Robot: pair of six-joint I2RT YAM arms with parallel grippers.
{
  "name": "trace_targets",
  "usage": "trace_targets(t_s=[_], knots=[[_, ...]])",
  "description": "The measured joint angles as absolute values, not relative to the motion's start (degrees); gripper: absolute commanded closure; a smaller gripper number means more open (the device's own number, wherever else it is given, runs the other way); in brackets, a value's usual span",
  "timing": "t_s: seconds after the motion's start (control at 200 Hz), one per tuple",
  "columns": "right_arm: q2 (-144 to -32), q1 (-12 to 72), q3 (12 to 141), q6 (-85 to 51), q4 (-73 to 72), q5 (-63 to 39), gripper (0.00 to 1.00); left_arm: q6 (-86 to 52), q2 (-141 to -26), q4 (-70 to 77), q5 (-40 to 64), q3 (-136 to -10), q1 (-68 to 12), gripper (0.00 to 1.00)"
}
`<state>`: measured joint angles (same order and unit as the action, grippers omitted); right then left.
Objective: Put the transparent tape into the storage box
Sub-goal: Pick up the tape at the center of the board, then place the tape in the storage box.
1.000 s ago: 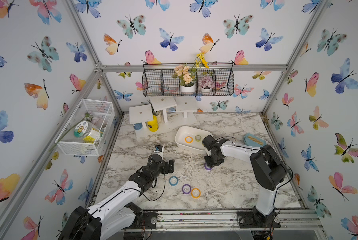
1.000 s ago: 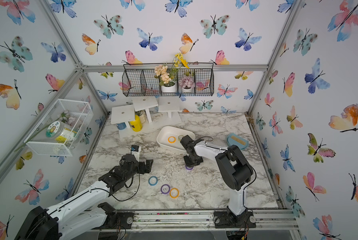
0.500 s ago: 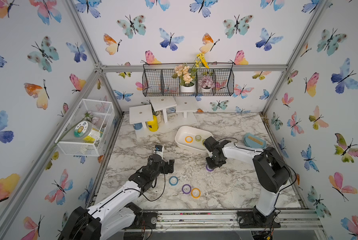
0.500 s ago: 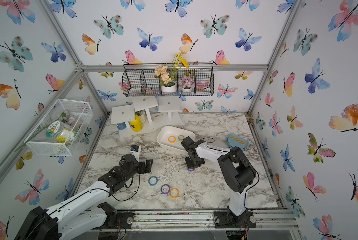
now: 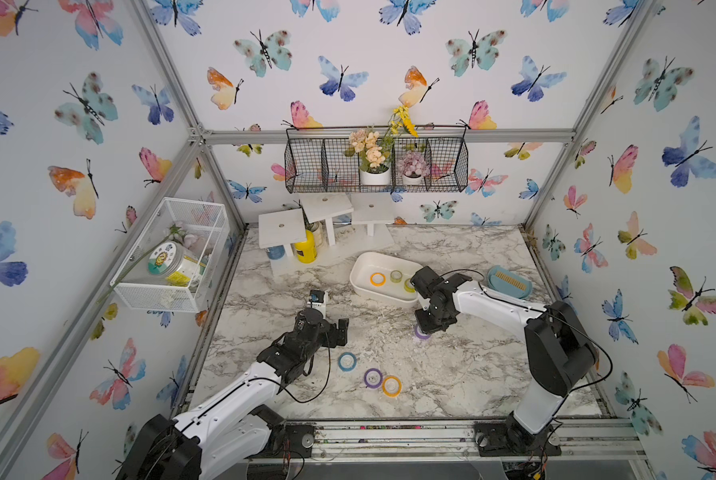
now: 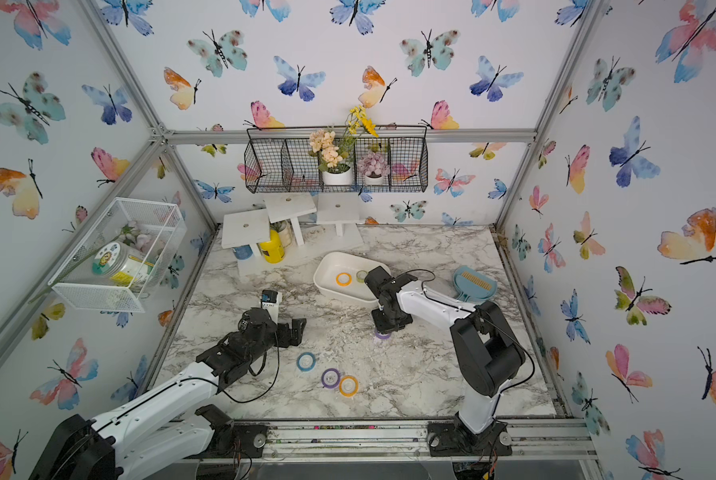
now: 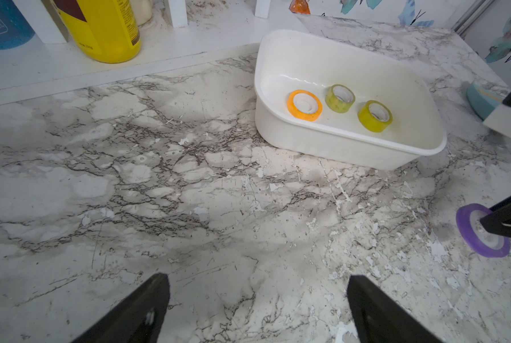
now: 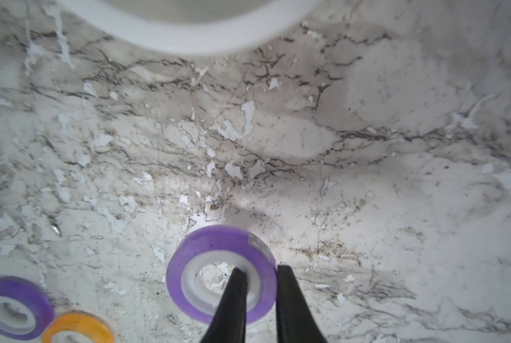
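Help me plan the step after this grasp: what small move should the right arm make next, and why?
Probably a short straight lift. In the right wrist view the right pincer pinches the wall of a purple tape roll, one finger inside its hole, one outside, and the roll looks to hang just above the marble table. Raising it first should clear the storage box wall nearby.

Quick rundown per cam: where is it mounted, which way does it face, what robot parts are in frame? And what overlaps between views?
Top views: high at the front, looking down and back at the marble table; both arms and hands show.
Left wrist: low on the left arm, facing the storage box; open left hand at the edge, right hand's fingers intruding.
Right wrist: just above the table, looking down; right hand pinching the purple tape roll wall.
Shared: that purple roll and the box appear in all views.
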<state>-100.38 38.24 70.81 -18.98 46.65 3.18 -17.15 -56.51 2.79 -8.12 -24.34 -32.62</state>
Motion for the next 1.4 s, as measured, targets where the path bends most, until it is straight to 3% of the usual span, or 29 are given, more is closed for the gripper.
trace_targets(t_s=[0.27,0.826,1.216,1.401], knots=[[-102.3,38.2,81.8,-17.7,48.8,3.5,0.86,-17.1,-56.5,2.8,-8.1,-24.3,-32.6,0.01],[-120.9,32.9,104.4,-13.0,50.2,3.4,0.87,-17.1,-56.4,2.8,-8.1,-24.3,-32.6,0.01],[-126.7,32.3,106.8,-11.8,50.6,3.1,0.86,-17.2,-56.4,2.8,-8.1,-24.3,-32.6,0.01],[-126.9,32.3,106.8,-11.3,50.6,2.9,0.75,-17.1,-56.4,2.8,-8.1,-24.3,-32.6,0.01]])
